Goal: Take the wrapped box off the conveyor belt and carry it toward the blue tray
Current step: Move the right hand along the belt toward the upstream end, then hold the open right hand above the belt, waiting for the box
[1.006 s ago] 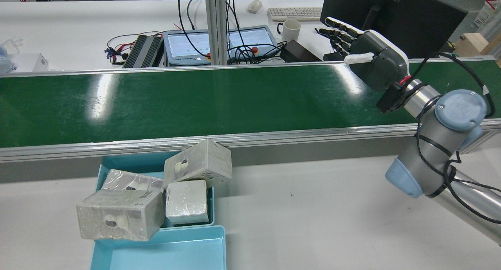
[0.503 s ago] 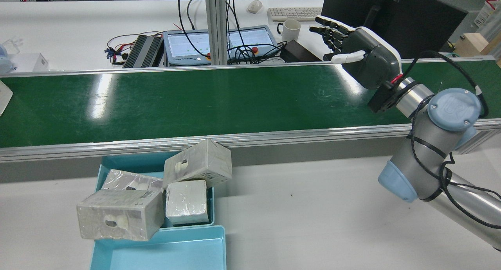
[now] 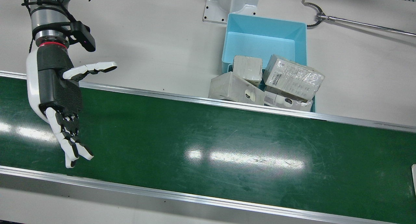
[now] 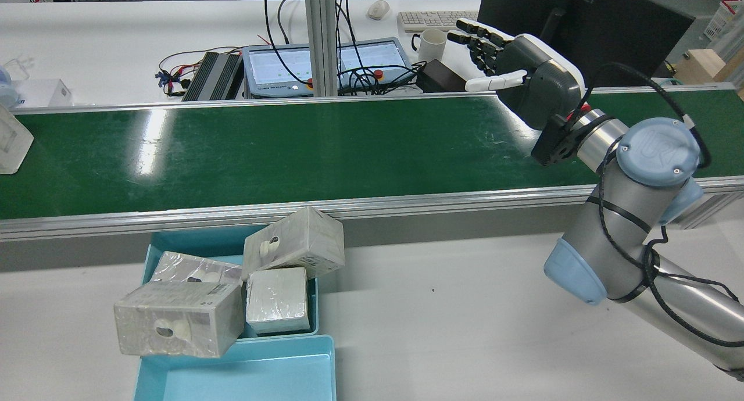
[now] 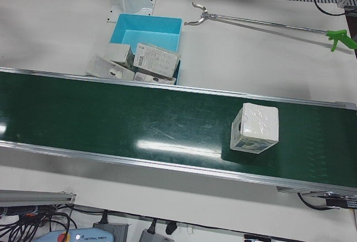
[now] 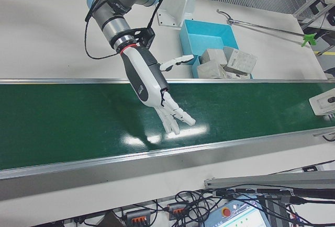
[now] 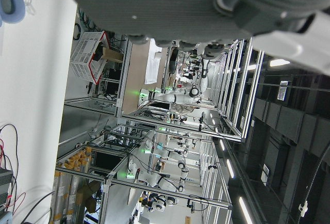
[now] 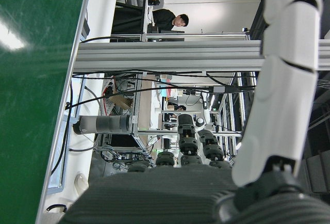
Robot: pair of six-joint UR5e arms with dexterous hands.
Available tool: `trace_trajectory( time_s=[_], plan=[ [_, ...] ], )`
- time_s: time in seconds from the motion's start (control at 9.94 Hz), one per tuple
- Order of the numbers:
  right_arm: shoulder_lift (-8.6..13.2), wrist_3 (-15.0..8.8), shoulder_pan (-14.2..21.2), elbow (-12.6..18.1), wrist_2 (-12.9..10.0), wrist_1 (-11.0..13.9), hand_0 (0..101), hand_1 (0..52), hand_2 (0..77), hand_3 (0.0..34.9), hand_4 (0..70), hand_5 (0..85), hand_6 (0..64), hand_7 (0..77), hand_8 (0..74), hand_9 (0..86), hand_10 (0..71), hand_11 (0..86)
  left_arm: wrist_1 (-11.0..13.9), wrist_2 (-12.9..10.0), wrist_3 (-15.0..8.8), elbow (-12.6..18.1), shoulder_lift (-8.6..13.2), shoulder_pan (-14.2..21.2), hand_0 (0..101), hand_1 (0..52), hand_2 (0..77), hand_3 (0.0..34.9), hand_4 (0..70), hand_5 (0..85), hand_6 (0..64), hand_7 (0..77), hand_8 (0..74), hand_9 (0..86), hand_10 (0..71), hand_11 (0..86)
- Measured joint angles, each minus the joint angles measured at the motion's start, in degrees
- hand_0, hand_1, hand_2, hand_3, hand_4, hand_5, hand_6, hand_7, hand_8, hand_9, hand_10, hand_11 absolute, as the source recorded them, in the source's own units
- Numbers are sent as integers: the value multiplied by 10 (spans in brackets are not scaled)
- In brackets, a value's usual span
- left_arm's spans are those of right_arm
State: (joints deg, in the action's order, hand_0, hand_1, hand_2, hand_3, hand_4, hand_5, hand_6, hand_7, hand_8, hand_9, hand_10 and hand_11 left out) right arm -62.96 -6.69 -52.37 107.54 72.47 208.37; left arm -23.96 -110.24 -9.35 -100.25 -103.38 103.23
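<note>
- Fingers point(image 3: 70, 143) of the right hand point(image 3: 58, 94) are stretched out and spread wide, thumb held off to the side, holding nothing; the hand hovers palm-sideways above the conveyor belt point(image 3: 208, 143).
- Left hand's fingers: I cannot tell their state (its own camera shows only a dark blurred underside, and no other view catches it).
- On the belt, the wrapped box point(image 5: 255, 127) stands upright, well apart from the right hand, toward the far end of the belt; the rear view catches only part of it at the belt's left edge point(image 4: 11, 139).
- Beside the belt on the white counter point(image 4: 465, 308) sits the blue tray point(image 3: 265, 32), made of two compartments.
- Its compartment nearer the belt is overfilled with four wrapped boxes point(image 4: 232, 285): one upright inside, the rest tilted and resting across the rim.
- Its other compartment holds nothing.
- A long metal reach tool point(image 5: 262, 24) with a green handle lies on the counter, near the tray but not touching it.
</note>
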Motion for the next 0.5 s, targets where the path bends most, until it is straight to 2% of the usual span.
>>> trace_trajectory(
  time_s=[0.1, 0.2, 0.3, 0.5],
  plan=[
    [2, -7, 7, -3, -3, -5, 467, 120, 98, 0, 76, 93, 49, 136, 16, 22, 0, 11, 0, 0, 0, 0, 0, 0, 0, 0, 5, 0, 0, 11, 5, 5, 5, 5, 5, 5],
    [3, -16, 13, -7, -11, -22, 449, 98, 98, 0, 71, 76, 49, 142, 16, 22, 0, 11, 0, 0, 0, 0, 0, 0, 0, 0, 5, 0, 0, 11, 5, 5, 5, 5, 0, 5],
    [3, -21, 20, -13, -22, -41, 444, 98, 98, 0, 93, 76, 65, 169, 33, 44, 0, 11, 0, 0, 0, 0, 0, 0, 0, 0, 5, 0, 0, 11, 5, 5, 5, 5, 0, 5],
    [4, -25, 32, -36, -38, -87, 437, 104, 98, 0, 104, 76, 65, 175, 33, 44, 0, 11, 0, 0, 0, 0, 0, 0, 0, 0, 5, 0, 0, 11, 0, 5, 5, 0, 0, 5]
  ],
)
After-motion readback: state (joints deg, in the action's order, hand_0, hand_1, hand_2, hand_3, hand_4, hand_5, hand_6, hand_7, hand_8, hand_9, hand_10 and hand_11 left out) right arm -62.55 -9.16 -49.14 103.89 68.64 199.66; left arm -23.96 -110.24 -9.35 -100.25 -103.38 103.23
